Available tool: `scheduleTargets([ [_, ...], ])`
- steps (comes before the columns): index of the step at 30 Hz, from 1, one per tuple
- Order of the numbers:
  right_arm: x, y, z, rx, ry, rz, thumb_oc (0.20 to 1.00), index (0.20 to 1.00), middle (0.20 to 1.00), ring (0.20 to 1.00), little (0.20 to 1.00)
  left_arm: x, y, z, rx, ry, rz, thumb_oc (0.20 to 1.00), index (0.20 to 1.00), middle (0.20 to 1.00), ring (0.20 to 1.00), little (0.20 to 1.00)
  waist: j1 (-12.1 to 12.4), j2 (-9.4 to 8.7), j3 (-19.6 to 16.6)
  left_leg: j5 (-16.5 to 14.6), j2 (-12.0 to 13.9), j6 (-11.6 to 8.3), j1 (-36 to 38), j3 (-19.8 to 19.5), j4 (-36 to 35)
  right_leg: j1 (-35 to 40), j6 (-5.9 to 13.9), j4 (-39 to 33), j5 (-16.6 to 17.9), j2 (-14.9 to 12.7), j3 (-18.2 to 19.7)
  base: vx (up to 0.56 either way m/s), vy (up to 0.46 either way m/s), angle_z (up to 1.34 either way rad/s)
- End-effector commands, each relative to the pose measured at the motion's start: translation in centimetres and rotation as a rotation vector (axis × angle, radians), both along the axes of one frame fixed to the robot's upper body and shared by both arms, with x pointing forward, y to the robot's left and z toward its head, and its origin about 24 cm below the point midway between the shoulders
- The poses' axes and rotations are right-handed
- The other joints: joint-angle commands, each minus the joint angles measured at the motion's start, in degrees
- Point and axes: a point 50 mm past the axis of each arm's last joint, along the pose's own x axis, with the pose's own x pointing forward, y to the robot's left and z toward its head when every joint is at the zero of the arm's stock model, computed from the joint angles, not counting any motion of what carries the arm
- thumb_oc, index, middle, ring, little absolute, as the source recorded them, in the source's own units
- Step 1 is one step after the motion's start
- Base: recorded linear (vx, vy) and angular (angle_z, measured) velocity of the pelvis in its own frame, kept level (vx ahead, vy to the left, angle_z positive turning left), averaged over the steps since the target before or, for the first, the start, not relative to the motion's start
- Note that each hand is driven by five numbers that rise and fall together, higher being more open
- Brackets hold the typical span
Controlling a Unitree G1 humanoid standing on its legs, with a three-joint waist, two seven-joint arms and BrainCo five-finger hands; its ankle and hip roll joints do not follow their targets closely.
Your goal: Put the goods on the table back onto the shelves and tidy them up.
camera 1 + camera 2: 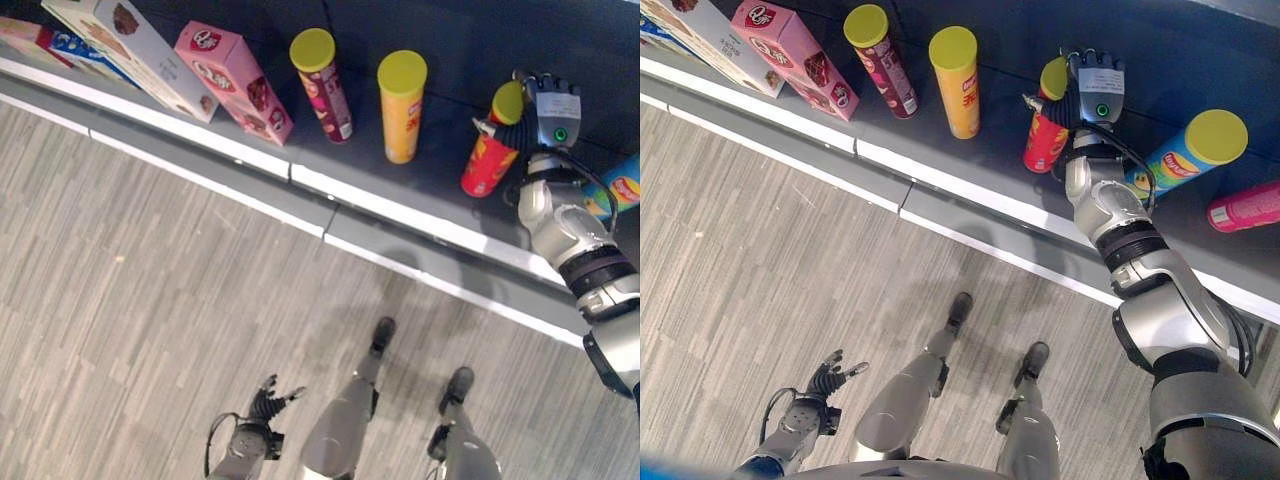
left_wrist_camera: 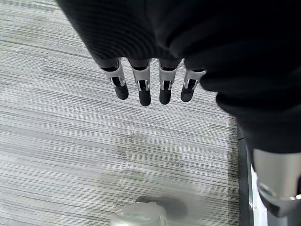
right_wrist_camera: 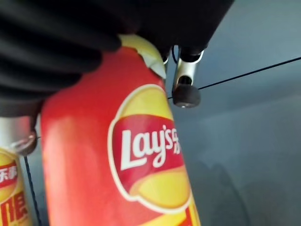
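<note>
Right hand (image 1: 1095, 95) seemingly grips red can (image 1: 1044, 140) on shelf (image 1: 990, 165).

From the head, we're looking down through both eye cameras, sharing the shelf (image 1: 420, 190) edge and floor (image 1: 150, 300). Our left wrist camera is pointing past its fingers at the floor, and the right one's jammed right up against a red can (image 3: 113, 155).

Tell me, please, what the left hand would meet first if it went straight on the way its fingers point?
Most likely the grey floor: the left hand hangs with straight fingers, nothing between; depth unclear.
</note>
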Motion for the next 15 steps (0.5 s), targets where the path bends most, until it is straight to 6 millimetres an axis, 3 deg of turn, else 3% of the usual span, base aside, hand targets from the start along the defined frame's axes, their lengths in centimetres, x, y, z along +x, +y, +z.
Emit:
scheduleTargets([
  [1,-0.8,-1.1,3.3,-0.096,-0.133,-0.034,0.2,0.2,0.2,0.2,0.2,0.5,0.1,0.1,0.039,-0.008,-0.022,1.0,1.0,1.0,1.0,1.0,1.0,-1.72,-0.6,-5.7,0.8,-3.28,0.7,2.6,1.5,1.2,4.63,1.0,0.0,-5.8,2.0,0.0,0.0,0.0],
  [15,-0.4,-0.5,2.3,-0.095,-0.097,-0.019,0.2,0.2,0.2,0.2,0.2,0.6,0.0,0.2,0.038,-0.016,-0.014,1.0,1.0,1.0,1.0,1.0,0.5,-1.82,-0.4,-5.7,0.8,-3.29,0.6,3.0,1.3,0.7,4.6,1.0,0.1,-5.7,2.5,0.0,0.0,0.0],
])
